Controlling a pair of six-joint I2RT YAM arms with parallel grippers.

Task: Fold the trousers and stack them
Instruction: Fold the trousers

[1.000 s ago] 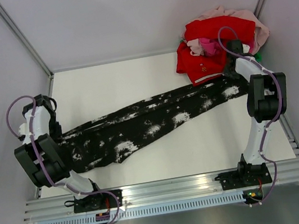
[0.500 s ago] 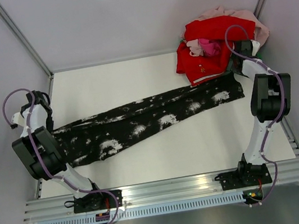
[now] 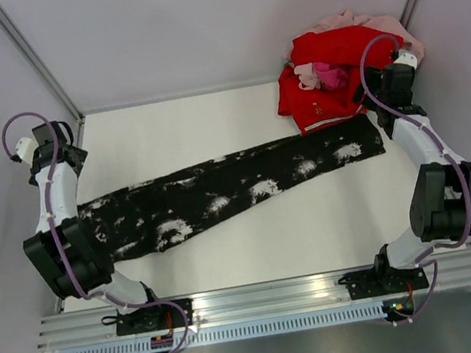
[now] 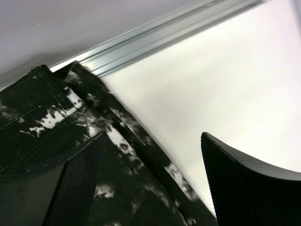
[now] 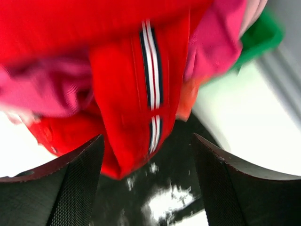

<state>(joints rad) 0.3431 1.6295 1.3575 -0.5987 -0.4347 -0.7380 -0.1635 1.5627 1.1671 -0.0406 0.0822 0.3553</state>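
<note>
Left hand (image 4: 149,141) released, hovering over left end of trousers (image 3: 229,191), right hand (image 5: 148,141) released above red garment (image 3: 329,90), trousers lying flat, stretched across counter (image 3: 210,127), right end touching red garment

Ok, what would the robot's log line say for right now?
trousers: flat, folded in half lengthwise, stretched across table | left pincer: open, empty | right pincer: open, empty, by red garment

- The white table (image 3: 210,127) is a flat, pale surface with metal rails along its edges.
- The trousers (image 3: 229,191) lie stretched out flat across it, running from the left edge slantwise up toward the far right.
- A red garment (image 3: 328,81) lies heaped in the far right corner; its near edge meets the trousers' right end.
- Pink clothes (image 3: 354,19) are bundled with that heap.
</note>
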